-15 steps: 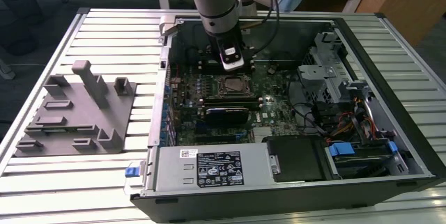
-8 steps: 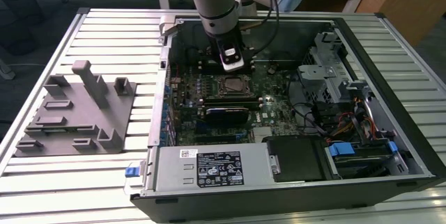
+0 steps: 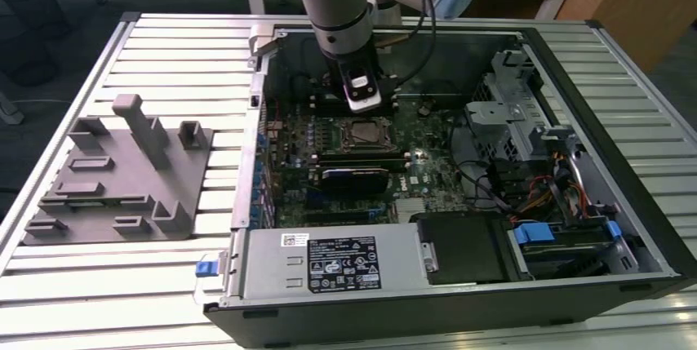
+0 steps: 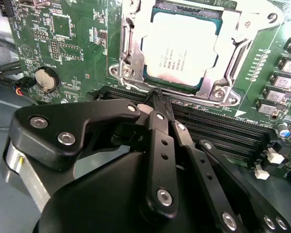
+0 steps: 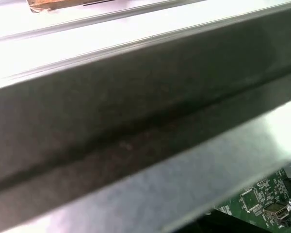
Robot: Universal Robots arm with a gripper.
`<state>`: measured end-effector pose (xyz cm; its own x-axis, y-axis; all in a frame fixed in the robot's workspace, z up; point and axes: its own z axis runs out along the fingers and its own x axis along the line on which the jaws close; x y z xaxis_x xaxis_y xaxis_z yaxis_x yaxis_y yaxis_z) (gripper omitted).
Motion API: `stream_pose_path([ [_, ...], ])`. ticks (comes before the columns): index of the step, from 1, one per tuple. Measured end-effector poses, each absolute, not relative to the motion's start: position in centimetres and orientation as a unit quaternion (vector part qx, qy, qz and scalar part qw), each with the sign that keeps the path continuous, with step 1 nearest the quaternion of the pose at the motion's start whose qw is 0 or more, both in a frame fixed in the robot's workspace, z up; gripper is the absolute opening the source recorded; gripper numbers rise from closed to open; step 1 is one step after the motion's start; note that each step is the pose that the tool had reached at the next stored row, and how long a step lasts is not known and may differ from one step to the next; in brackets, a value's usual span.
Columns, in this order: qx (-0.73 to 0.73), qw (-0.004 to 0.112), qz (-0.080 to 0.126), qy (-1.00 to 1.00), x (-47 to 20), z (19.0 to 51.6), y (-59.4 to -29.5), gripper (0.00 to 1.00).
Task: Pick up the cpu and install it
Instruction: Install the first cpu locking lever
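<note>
Empty and pinched narrow, one end effector [image 4: 157,97] is hovering beside one cpu [image 4: 182,46] sitting in its socket [image 4: 233,63].

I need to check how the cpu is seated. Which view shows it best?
The second wrist view: the cpu lies close and unobstructed in its socket frame. The exterior view shows it small, below the gripper.

The silver-white cpu [image 4: 180,47] sits on a green motherboard [image 4: 63,43], below it the black claw [image 4: 157,99].
</note>
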<state>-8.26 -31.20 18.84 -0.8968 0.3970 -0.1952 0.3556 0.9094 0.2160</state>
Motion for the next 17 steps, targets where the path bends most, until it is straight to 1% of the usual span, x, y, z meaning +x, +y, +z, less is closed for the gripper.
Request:
stream_pose_path([
  [17, 0.194, 0.117, 0.088, 0.970, -7.38, 18.81, -31.22, 0.11],
])
